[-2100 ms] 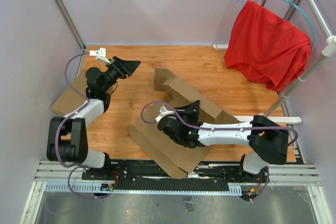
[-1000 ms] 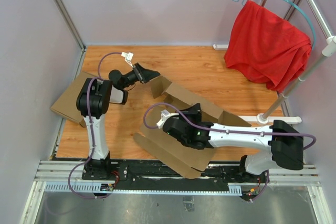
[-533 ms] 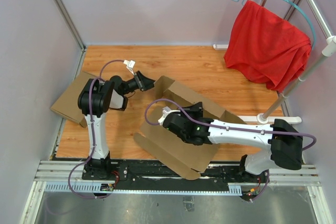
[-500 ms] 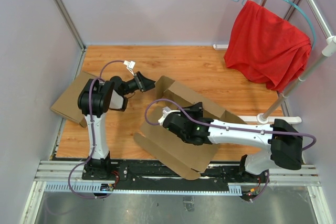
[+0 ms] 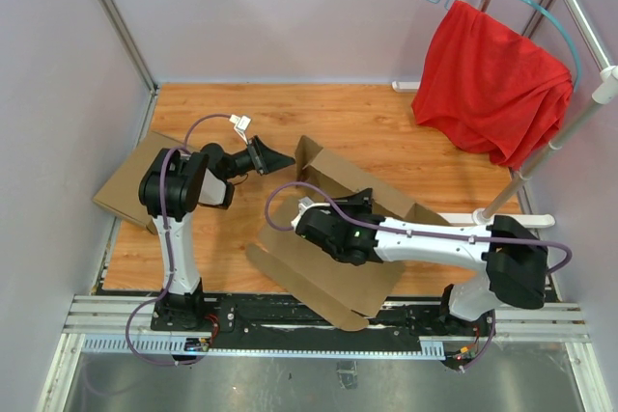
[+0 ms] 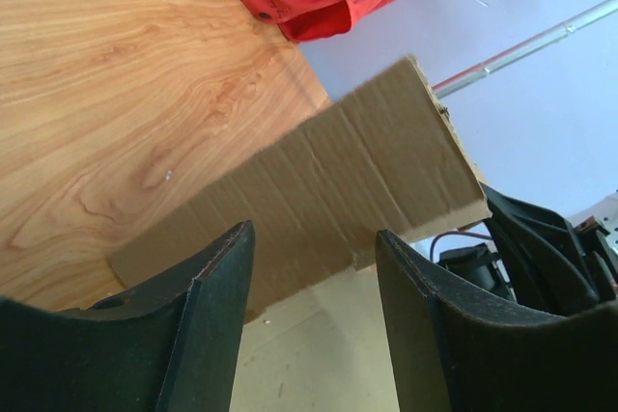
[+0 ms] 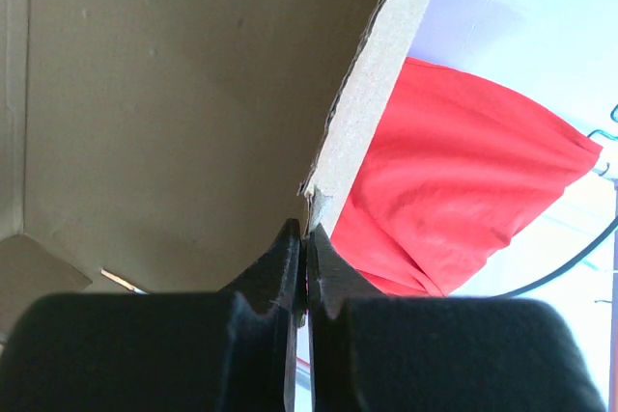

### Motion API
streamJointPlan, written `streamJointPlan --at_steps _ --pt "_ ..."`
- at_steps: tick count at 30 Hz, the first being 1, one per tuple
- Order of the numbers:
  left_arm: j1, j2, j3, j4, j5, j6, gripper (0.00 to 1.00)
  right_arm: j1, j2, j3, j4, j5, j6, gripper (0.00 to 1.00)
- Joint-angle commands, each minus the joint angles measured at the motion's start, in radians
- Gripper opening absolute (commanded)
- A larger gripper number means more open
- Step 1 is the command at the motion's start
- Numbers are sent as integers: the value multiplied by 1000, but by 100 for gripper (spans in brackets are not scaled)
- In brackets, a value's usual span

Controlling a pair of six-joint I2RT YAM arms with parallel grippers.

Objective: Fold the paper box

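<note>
The paper box is a brown cardboard sheet lying in the middle of the table, with one long wall folded up at its far side. My left gripper points at the left end of that wall, open, nothing between its fingers. In the left wrist view the gripper frames the raised flap just ahead, not touching it. My right gripper reaches over the sheet to the wall. Seen from the right wrist, the gripper is shut, tips against the lower corner of the cardboard edge.
A lighter tan cardboard box lies flat at the left edge behind the left arm. A red cloth hangs on a hanger from a metal rack at the back right. Walls stand close on all sides.
My left arm has swung from the back left towards the box, bringing its open gripper up to the raised wall's left end. The right arm and box have shifted slightly.
</note>
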Motion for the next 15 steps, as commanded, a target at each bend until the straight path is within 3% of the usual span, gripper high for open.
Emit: streamJointPlan --at_steps 1,15 --pt "-9 -18 -11 307 52 -28 58 -13 39 7 -74 -52 19 1" --pt "-30 -34 -14 308 83 -23 55 -13 114 16 -117 -23 39 2"
